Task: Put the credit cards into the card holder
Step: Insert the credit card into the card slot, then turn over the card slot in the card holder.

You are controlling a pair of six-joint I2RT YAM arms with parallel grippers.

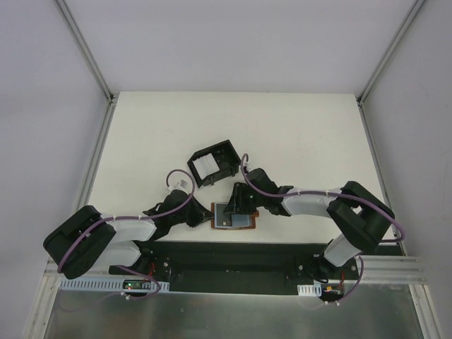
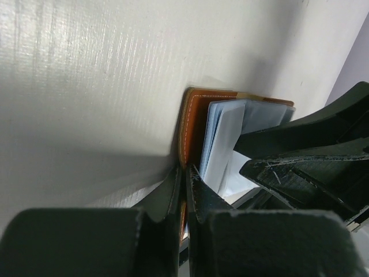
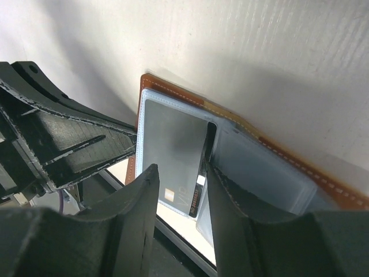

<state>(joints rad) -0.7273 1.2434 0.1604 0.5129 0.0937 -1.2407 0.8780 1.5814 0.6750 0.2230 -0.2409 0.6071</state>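
Pulling one credit card (image 3: 203, 158) out is the step now. It lies flat in the brown wallet (image 1: 233, 215), mid near edge of the table (image 1: 296, 134). R pincer (image 3: 181, 190) is open w/ the card between its jaws. L pincer (image 2: 184, 187) is shut on the wallet's rim & should pin it down. Close R softly, lift straight up. The card holder (image 1: 227, 157) waits just behind.

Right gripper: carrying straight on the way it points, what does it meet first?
Probably the thin dark-edged card, lying flat in the open brown leather wallet, between the open jaws of the right gripper; depth is unclear.
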